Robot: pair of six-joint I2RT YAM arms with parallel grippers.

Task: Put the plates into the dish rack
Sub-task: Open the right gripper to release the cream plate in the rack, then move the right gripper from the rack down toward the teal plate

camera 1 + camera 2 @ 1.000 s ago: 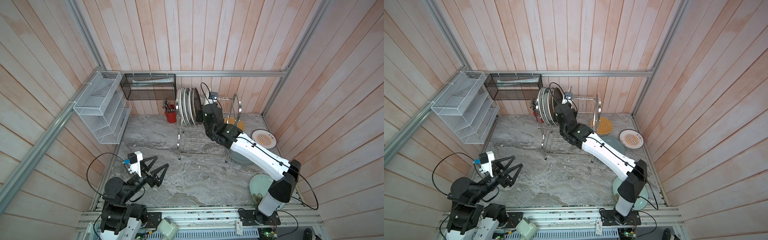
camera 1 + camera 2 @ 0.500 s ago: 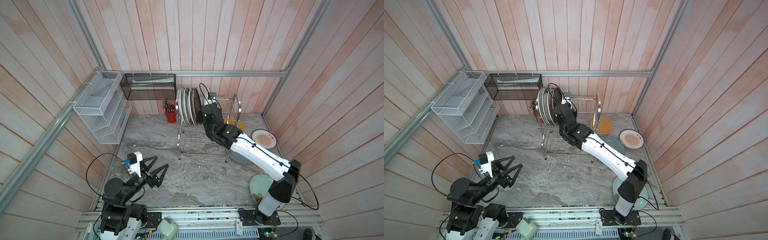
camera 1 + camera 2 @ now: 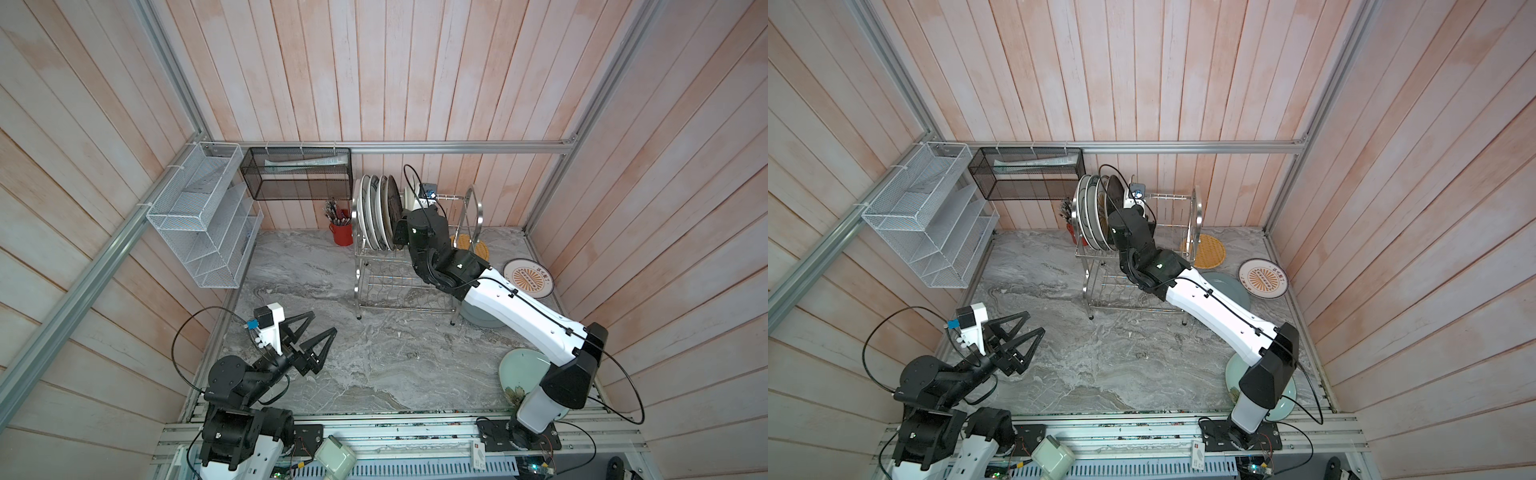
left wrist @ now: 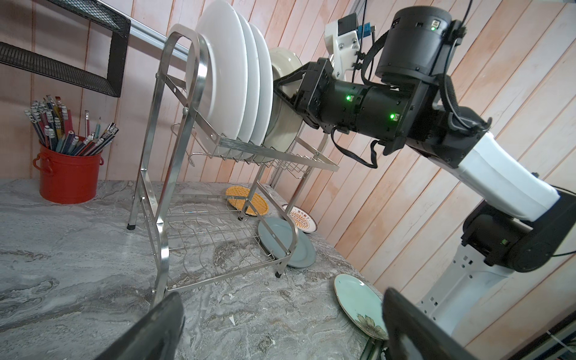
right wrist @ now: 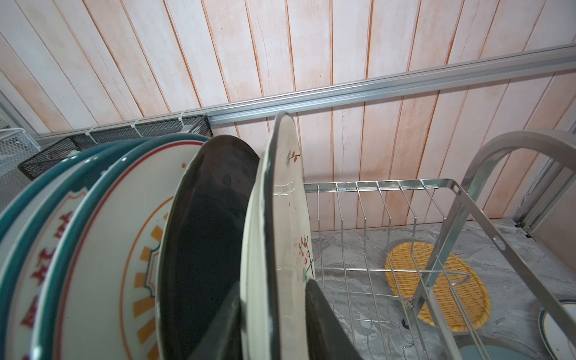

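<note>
Right arm (image 3: pixel 519 316) white-shelled; black joints (image 3: pixel 571 380); green lights (image 4: pixel 348 98); looping black cables (image 4: pixel 451 96).

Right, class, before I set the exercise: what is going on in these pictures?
A two-armed robot is loading plates into a wire rack. The right hand is at the top tier, fingers either side of a cream plate standing beside a black plate and teal-rimmed ones; whether it grips I cannot tell. The left hand hangs open over the table, holding nothing. Four plates lie on the table: orange, sunburst, grey-blue, green.
</note>
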